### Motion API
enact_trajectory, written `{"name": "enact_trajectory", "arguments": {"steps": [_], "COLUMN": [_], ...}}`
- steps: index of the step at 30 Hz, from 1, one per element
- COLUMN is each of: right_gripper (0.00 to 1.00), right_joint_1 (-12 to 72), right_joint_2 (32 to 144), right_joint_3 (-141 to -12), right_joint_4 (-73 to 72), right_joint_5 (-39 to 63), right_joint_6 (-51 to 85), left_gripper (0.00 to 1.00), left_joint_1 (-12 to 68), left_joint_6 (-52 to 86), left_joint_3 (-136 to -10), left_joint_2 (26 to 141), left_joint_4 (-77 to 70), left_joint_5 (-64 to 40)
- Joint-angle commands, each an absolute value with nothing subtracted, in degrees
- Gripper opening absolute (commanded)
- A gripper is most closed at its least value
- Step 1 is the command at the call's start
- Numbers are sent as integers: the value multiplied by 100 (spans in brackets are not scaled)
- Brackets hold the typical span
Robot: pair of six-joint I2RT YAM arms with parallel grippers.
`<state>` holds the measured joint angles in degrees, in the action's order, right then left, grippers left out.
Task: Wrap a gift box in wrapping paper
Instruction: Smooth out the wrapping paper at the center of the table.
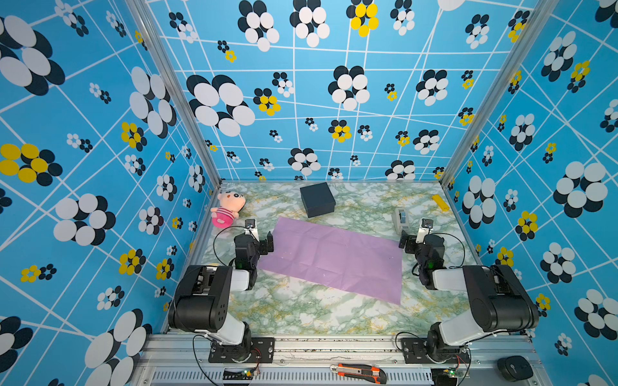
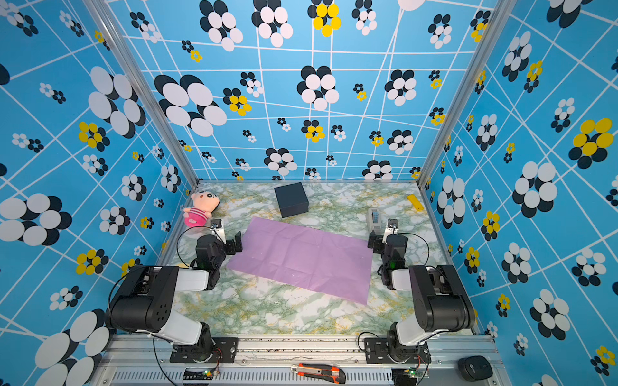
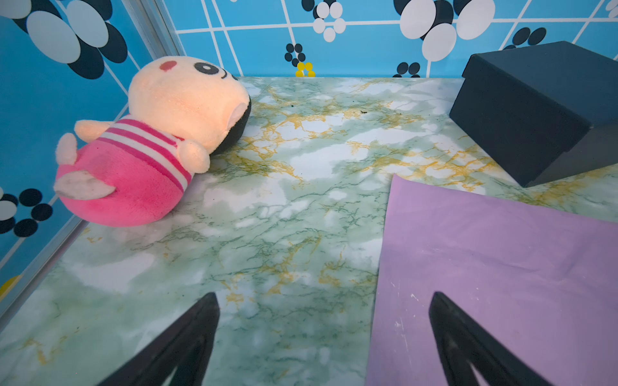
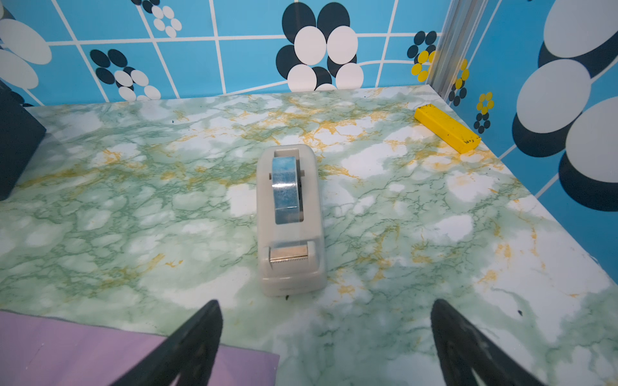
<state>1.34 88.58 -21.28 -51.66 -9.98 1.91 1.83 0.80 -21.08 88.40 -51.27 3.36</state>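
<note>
The gift box (image 1: 317,199) (image 2: 291,200) is a matte black lidded cube standing on the marble tabletop near the back wall, just beyond the paper's far edge. The wrapping paper (image 1: 334,259) (image 2: 301,259) lies flat and creased, lilac face up, in the middle of the table. My left gripper (image 1: 261,244) (image 3: 324,295) hovers open over the paper's left edge, with one finger above the paper (image 3: 501,274) and nothing held; the box (image 3: 535,110) is ahead of it. At the paper's right corner (image 4: 83,347), my right gripper (image 1: 409,241) (image 4: 326,302) is open and empty.
A pink-striped plush doll (image 1: 227,209) (image 3: 147,143) lies at the back left by the wall. A grey tape dispenser (image 1: 400,217) (image 4: 291,217) stands just ahead of the right gripper. A yellow block (image 1: 440,202) (image 4: 446,128) lies at the back right. A utility knife (image 1: 359,372) rests on the front rail.
</note>
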Motion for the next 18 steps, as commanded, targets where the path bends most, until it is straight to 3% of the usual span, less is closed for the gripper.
{"name": "enact_trajectory", "arguments": {"steps": [1,15,18], "right_gripper": [99,99,99], "right_joint_1": [105,105,105], "right_joint_2": [8868,8866,8410], "right_joint_3": [-2203,-2198,-2461], "right_joint_4": [-5213,-5232,-4429], "right_joint_5": [-1057,-1059,-1058], "right_joint_6": [216,224,229], "left_gripper": [99,99,100], "left_joint_1": [149,145,171], "left_joint_6": [53,53,-54], "left_joint_3": [-2217,-2217,-2408], "left_joint_2": [8841,8842,8590], "left_joint_4": [-5142,-5150,-4616], "left_joint_5": [237,226,67]}}
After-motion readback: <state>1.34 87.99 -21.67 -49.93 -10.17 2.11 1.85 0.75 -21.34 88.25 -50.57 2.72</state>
